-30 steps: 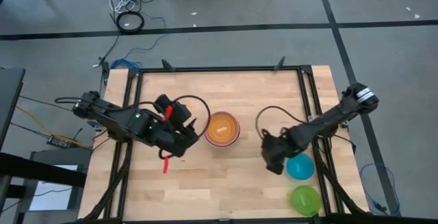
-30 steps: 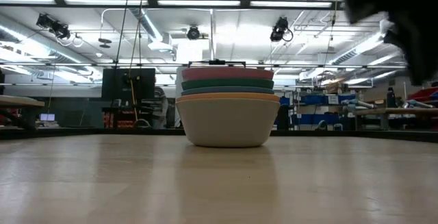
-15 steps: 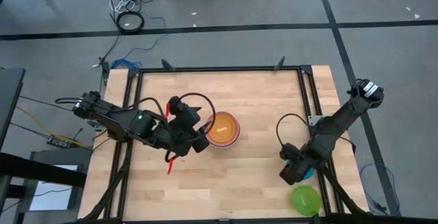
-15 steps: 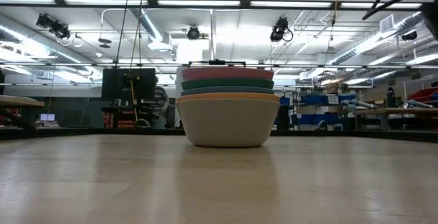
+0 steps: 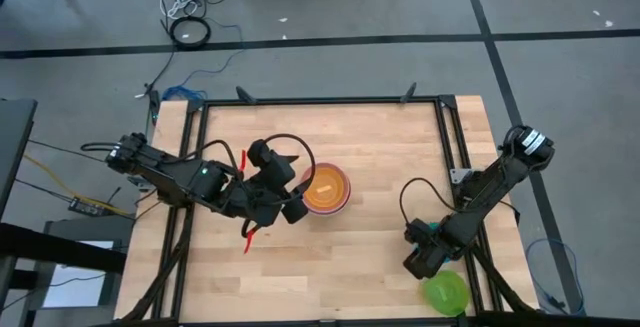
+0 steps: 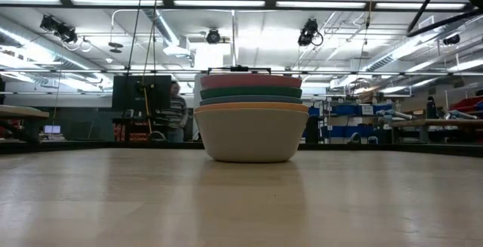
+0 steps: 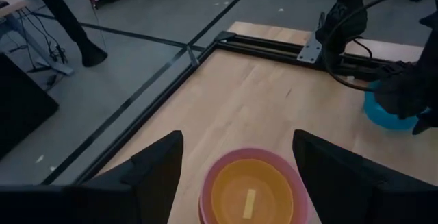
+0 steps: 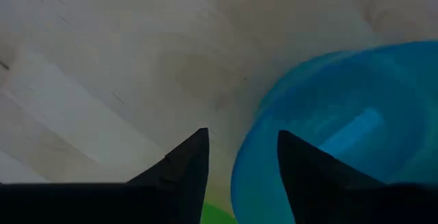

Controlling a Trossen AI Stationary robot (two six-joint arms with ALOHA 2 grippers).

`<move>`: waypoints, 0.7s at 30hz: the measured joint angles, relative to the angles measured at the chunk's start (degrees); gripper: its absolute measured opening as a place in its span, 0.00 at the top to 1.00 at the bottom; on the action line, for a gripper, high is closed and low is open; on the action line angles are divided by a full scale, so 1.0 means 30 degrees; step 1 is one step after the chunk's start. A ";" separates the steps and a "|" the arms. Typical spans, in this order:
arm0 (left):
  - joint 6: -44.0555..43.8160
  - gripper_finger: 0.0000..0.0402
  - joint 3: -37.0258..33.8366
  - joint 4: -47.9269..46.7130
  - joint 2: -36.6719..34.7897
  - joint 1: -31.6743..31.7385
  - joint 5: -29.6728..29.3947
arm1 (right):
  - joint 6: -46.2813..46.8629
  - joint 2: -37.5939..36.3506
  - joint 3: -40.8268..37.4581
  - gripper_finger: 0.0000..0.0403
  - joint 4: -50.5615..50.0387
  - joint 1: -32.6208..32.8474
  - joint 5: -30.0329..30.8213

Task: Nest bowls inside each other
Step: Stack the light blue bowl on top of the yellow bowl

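A stack of nested bowls (image 5: 325, 189), orange inside on top with a pink rim, sits at the table's middle; in the low view the stack (image 6: 251, 118) rests on a grey-white bowl. My left gripper (image 5: 296, 205) hovers open just left of the stack, and the stack (image 7: 250, 190) shows between its fingers. My right gripper (image 5: 420, 258) points down over the cyan bowl (image 8: 342, 128), open. One finger (image 8: 181, 172) stands outside the bowl's rim (image 8: 248, 157), the other (image 8: 308, 172) over its inside. A lime green bowl (image 5: 446, 292) rests at the near right corner.
Black frame rails (image 5: 448, 157) run along the table's left, right and far edges. The right arm's cable (image 5: 408, 195) loops over the wood between the stack and the cyan bowl. Bare wood (image 5: 350, 267) lies near the front middle.
My right gripper has gone toward the table's near edge and down, rolling as it went, from beside the cyan bowl's left side to over that bowl. My left gripper has shifted a little toward the stack and tipped up.
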 joint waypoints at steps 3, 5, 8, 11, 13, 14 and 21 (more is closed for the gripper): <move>0.0074 0.29 0.0000 0.0031 0.0000 0.0000 -0.0001 | -0.0158 -0.0019 0.0000 0.67 -0.0044 -0.0039 0.0348; 0.0092 0.29 0.0000 0.0025 0.0000 0.0000 -0.0002 | -0.0421 -0.0035 0.0000 0.74 -0.0018 -0.0282 0.0585; 0.0102 0.29 0.0000 0.0018 0.0000 0.0000 -0.0005 | -0.1546 -0.0042 0.0013 0.90 0.0271 -0.1089 0.0931; 0.0116 0.29 0.0006 -0.0006 0.0000 0.0000 -0.0009 | -0.3831 -0.0042 0.0441 0.97 0.0531 -0.2355 0.1253; 0.0116 0.29 0.0000 -0.0055 0.0000 0.0000 -0.0009 | -0.5558 -0.0049 0.0967 0.99 0.0527 -0.3366 0.1649; 0.0129 0.29 0.0000 -0.0048 0.0000 0.0000 -0.0011 | -0.6555 -0.0049 0.1323 0.99 0.0442 -0.3891 0.1897; 0.0422 0.29 0.0006 -0.0062 0.0000 0.0000 -0.0010 | -1.3239 -0.0049 0.5759 1.00 -0.1667 -0.6905 0.3905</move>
